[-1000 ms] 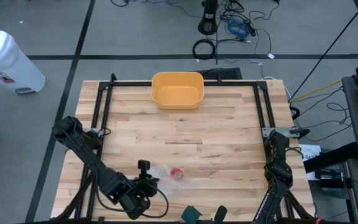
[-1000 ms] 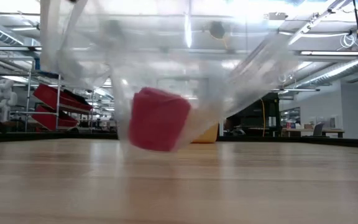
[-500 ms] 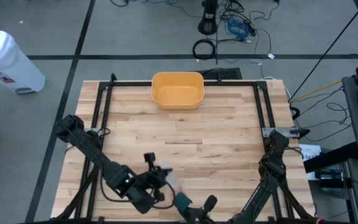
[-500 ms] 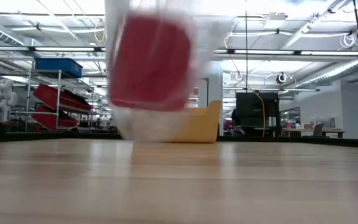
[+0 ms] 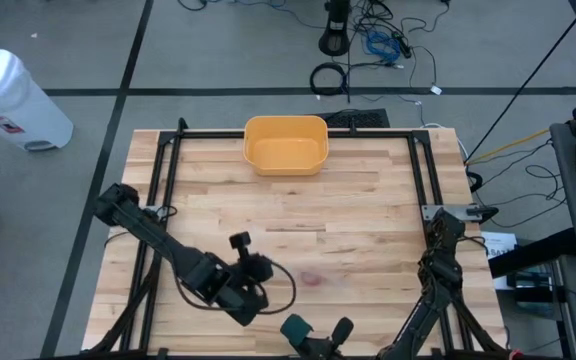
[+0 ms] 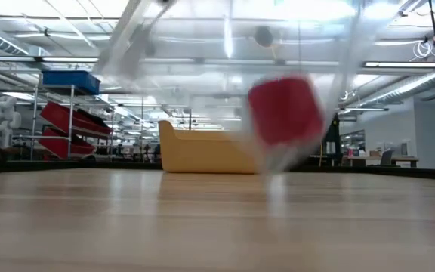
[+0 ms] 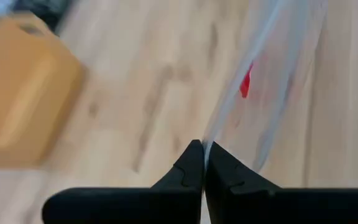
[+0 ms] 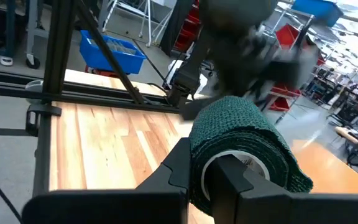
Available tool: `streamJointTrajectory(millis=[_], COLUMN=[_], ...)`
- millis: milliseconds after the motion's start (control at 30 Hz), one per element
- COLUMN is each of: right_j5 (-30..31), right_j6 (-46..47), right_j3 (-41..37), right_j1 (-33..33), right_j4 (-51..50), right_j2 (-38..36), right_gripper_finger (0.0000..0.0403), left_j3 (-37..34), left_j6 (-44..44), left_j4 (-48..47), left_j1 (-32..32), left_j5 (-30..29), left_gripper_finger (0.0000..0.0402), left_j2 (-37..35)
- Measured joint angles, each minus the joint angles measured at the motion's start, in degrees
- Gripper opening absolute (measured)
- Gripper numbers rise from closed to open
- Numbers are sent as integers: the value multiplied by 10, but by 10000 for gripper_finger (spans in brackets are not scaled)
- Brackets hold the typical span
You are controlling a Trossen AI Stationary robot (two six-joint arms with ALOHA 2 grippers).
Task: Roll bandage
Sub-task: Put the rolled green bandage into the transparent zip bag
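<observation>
Since a second ago I have lifted the clear bag (image 7: 272, 81) off the table (image 5: 368, 210) and swung it rightward; the low view now shows its red roll (image 6: 284, 109) hanging above the wood, right of the yellow bin (image 5: 285, 144). My left gripper (image 7: 202, 163) is pinched together on the bag's edge. My right wrist view and the high view show my right gripper (image 8: 211, 177) clamped on the green bandage (image 8: 244, 140), at the near edge.
</observation>
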Motion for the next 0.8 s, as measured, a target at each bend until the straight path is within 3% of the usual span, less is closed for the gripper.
streamJointTrajectory(millis=[233,467,633,800], right_j5=[0,0,0,0], right_j6=[0,0,0,-3], right_j3=[0,0,0,0], right_j1=[15,29,40,54], right_j4=[-9,-10,-10,-14], right_j2=[0,0,0,0], right_gripper_finger=[22,22,22,22], left_j3=[-23,-24,-24,-23], left_j6=[-6,-5,22,104], left_j4=[8,31,32,50], left_j1=[-5,-15,-34,-48], left_j5=[50,53,31,-7], left_gripper_finger=[33,105,148,155], left_j2=[70,103,96,93])
